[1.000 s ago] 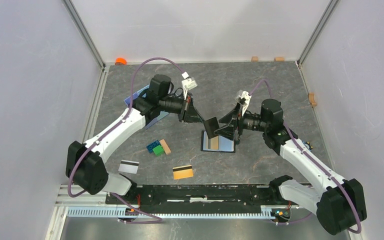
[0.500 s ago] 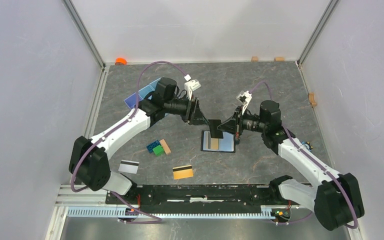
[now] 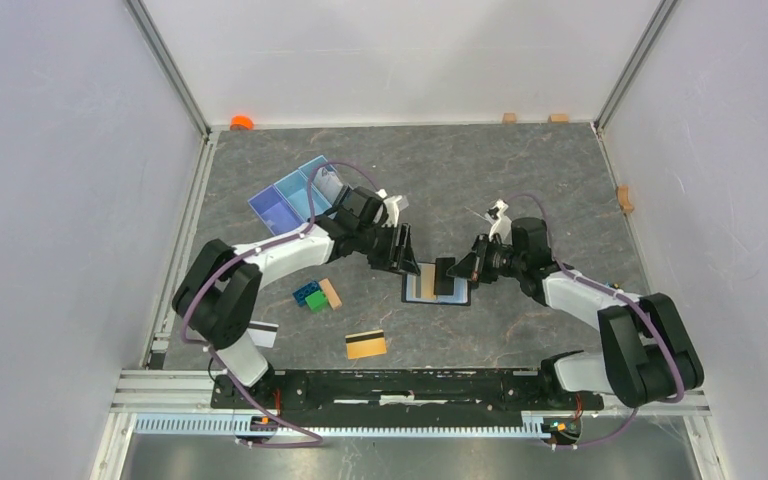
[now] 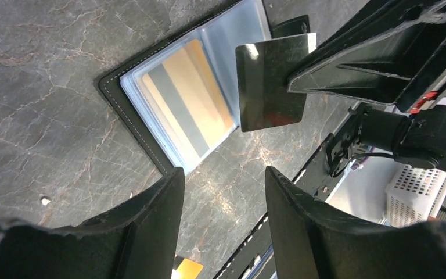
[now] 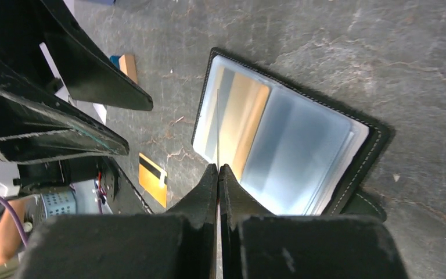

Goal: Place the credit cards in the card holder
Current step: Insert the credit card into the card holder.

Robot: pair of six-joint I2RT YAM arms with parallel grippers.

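Observation:
The card holder (image 3: pixel 412 291) lies open on the table, its light blue sleeves up, with a gold card (image 4: pixel 189 99) in one sleeve. My right gripper (image 3: pixel 457 270) is shut on a plain black card (image 3: pixel 444 272) and holds it on edge just above the holder. The left wrist view shows that card (image 4: pixel 270 81) flat-on; in the right wrist view it is a thin line (image 5: pixel 218 131) running out from the gripper (image 5: pixel 218 167). My left gripper (image 3: pixel 407 262) hangs open and empty beside the holder (image 4: pixel 113 93). Another gold card (image 3: pixel 366 344) and a white card (image 3: pixel 260 332) lie near the front.
A light blue three-compartment tray (image 3: pixel 295 195) sits at the back left, behind the left arm. Green and blue toy bricks (image 3: pixel 310 296) and a tan wooden block (image 3: pixel 331 293) lie left of the holder. Small wooden blocks (image 3: pixel 509 117) and an orange cap (image 3: pixel 242 122) sit along the walls.
The black card passed from my left gripper, which opened, to my right gripper, which shut on it. Both arms then came down and forward over the open holder.

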